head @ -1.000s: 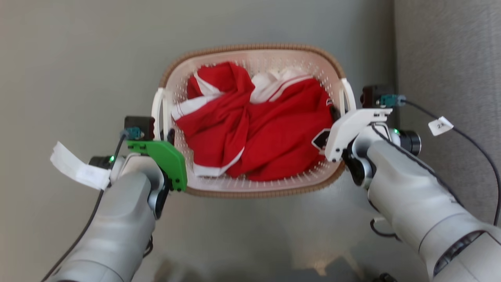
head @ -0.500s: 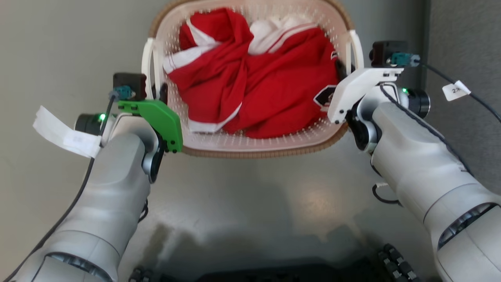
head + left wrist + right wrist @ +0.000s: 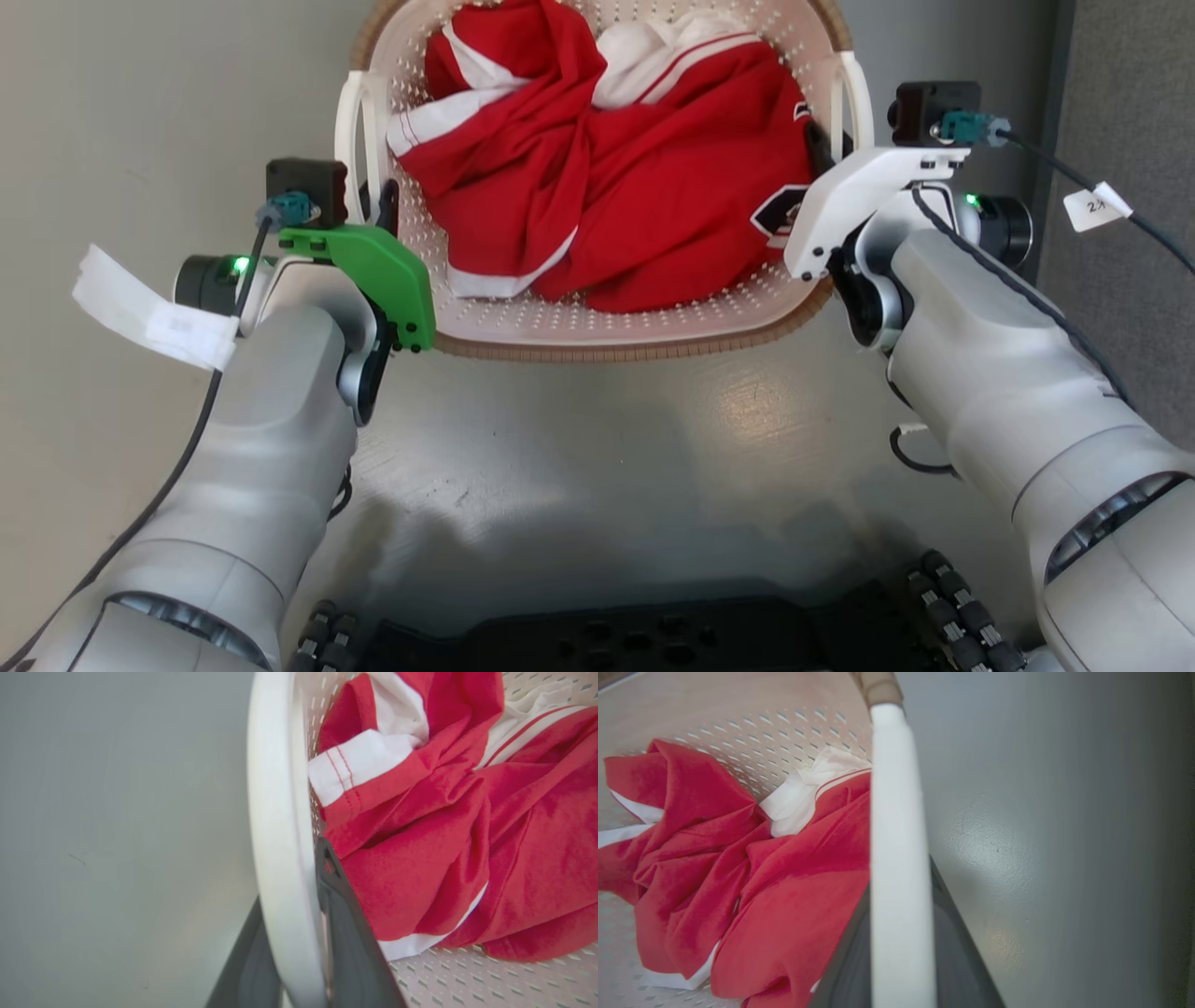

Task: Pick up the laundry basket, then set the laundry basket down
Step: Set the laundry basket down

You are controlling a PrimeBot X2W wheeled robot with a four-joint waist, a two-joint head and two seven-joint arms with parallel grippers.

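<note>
So the laundry basket [image 3: 607, 329] is mouth-up, long side running left-right. The left gripper [image 3: 292, 882] and right gripper [image 3: 899, 886] each pinch a white side handle [image 3: 275, 788]. Off the floor? Can't really tell.

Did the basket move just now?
Yes. The basket has moved down: both grippers came down holding its handles, though the camera moved too.

Small white tag [image 3: 1094, 206] on cable [image 3: 1044, 161], right of laundry basket [image 3: 607, 327]: reads "2", second character illegible. White paper tag [image 3: 154, 313], left of basket: print blurred. Emblem [image 3: 778, 211] on red garment [image 3: 653, 187] inside basket: unreadable.
</note>
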